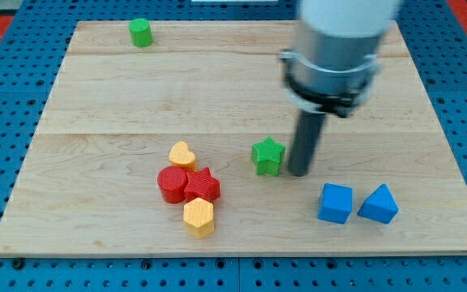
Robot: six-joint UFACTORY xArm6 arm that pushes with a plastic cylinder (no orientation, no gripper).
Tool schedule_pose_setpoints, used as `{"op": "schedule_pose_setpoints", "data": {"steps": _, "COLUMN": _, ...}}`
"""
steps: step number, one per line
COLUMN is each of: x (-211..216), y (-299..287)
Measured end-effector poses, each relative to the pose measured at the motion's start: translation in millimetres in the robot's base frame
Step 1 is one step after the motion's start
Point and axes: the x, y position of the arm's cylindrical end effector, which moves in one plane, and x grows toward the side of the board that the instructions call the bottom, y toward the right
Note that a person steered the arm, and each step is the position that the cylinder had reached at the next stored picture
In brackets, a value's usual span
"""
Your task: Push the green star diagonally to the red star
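Observation:
The green star (267,156) lies on the wooden board right of centre. My tip (298,173) stands just to the star's right, close to its edge or touching it. The red star (203,185) lies down and to the left of the green star, in a tight cluster with other blocks.
A red cylinder (171,184) touches the red star's left side. A yellow heart (182,154) sits above the pair and a yellow hexagon (199,216) below. A blue cube (335,203) and a blue triangular block (379,203) lie at lower right. A green cylinder (140,32) stands at top left.

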Motion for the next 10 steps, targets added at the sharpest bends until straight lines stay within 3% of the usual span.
{"op": "schedule_pose_setpoints", "data": {"steps": 2, "x": -19.5, "y": -90.7}}
{"op": "schedule_pose_setpoints", "data": {"steps": 3, "x": -73.5, "y": -157.0}}
{"op": "schedule_pose_setpoints", "data": {"steps": 4, "x": -111.7, "y": -165.2}}
{"op": "schedule_pose_setpoints", "data": {"steps": 6, "x": -42.0, "y": -95.0}}
{"op": "schedule_pose_setpoints", "data": {"steps": 8, "x": -3.4, "y": -25.9}}
{"op": "schedule_pose_setpoints", "data": {"steps": 9, "x": -4.0, "y": 15.2}}
{"op": "schedule_pose_setpoints", "data": {"steps": 10, "x": -36.6, "y": -5.1}}
